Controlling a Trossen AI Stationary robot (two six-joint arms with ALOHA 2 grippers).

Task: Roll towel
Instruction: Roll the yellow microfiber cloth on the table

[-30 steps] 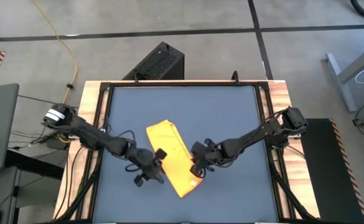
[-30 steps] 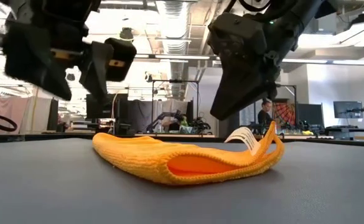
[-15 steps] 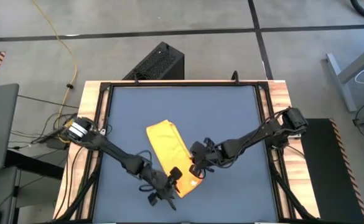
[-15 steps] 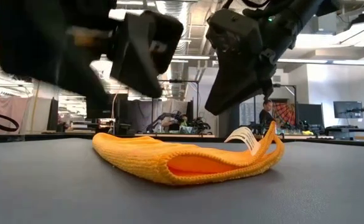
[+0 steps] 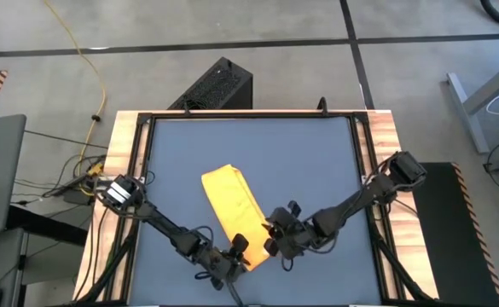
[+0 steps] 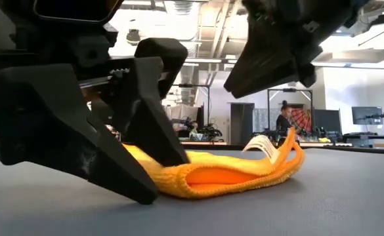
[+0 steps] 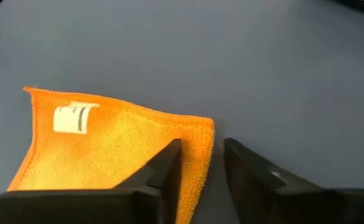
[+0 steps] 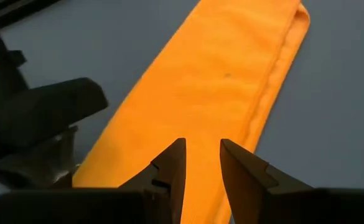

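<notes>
The yellow-orange towel [image 5: 232, 213] lies on the blue-grey table, folded into a long strip that runs from mid-table toward the near edge. Its near end with a white label [image 7: 74, 118] curls up a little [image 6: 270, 147]. My left gripper [image 5: 234, 254] is open and low at the strip's near end [image 6: 159, 177]. In the left wrist view [image 7: 203, 165] one finger stands over the cloth and the other over bare table beside the corner [image 7: 201, 127]. My right gripper [image 5: 275, 241] is open a little and hovers above the strip [image 8: 219, 81], clear of it [image 6: 264, 59]. My left gripper comes down slanting from the left side, its fingers on either side of the towel's edge next to the near corner [image 7: 197, 149]. One fingertip [image 6: 142, 193] is down at the table. I cannot tell whether a finger touches the cloth.
The table [image 5: 317, 153] is bordered by a black frame and wooden rails [image 5: 130, 145]. Bare tabletop lies on the far side and to both sides of the towel. Both arms reach in low across the near half, their grippers close together at the towel's near end.
My left gripper has gone toward the table's near edge and right, along the towel's left side, and down to its near end. My right gripper has shifted a little toward the near edge above the towel. The towel has stayed where it was.
</notes>
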